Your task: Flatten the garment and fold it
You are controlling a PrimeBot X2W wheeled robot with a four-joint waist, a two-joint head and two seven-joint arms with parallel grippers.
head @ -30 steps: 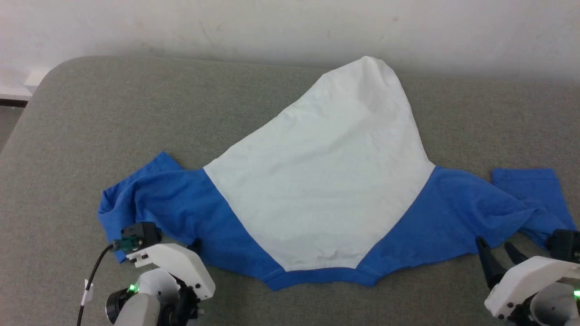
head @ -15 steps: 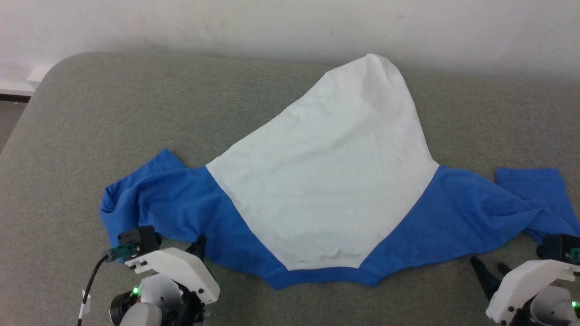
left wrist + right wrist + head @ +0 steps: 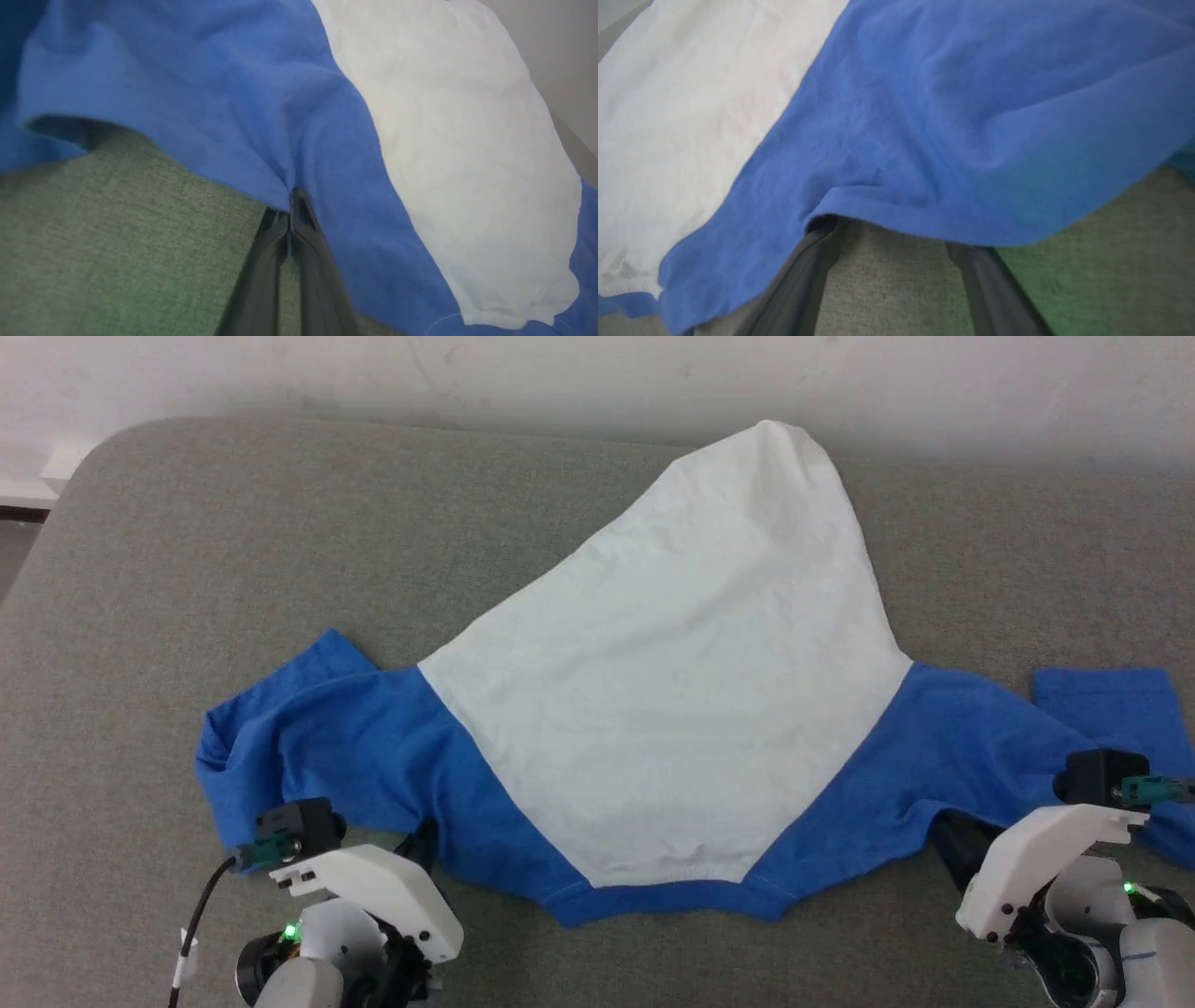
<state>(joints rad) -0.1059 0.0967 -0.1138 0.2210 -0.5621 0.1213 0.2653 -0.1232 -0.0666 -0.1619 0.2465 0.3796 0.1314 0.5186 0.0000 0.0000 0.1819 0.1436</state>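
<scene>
The garment (image 3: 681,691) lies spread on the grey-green cushion (image 3: 233,551), its white body reaching toward the wall and its blue sleeves out to both sides. The blue neckband (image 3: 667,901) is at the near edge, and no print shows on the upper side. My left gripper (image 3: 422,838) is shut on the near edge of the left blue sleeve (image 3: 187,93), which puckers at the fingertips (image 3: 292,201). My right gripper (image 3: 952,835) is open at the right sleeve's near edge (image 3: 971,163). Its two fingers (image 3: 812,266) run under the lifted blue fabric, which hides their tips.
The cushion's rounded left corner (image 3: 84,457) drops off at the far left. A pale wall (image 3: 560,373) stands close behind the garment's far tip. A black cable (image 3: 201,915) trails from my left wrist. Bare cushion lies on both sides of the white body.
My right gripper has moved forward and left, and its open fingers now reach under the right sleeve's edge. The left gripper has stayed at the left sleeve. The camera has shifted slightly.
</scene>
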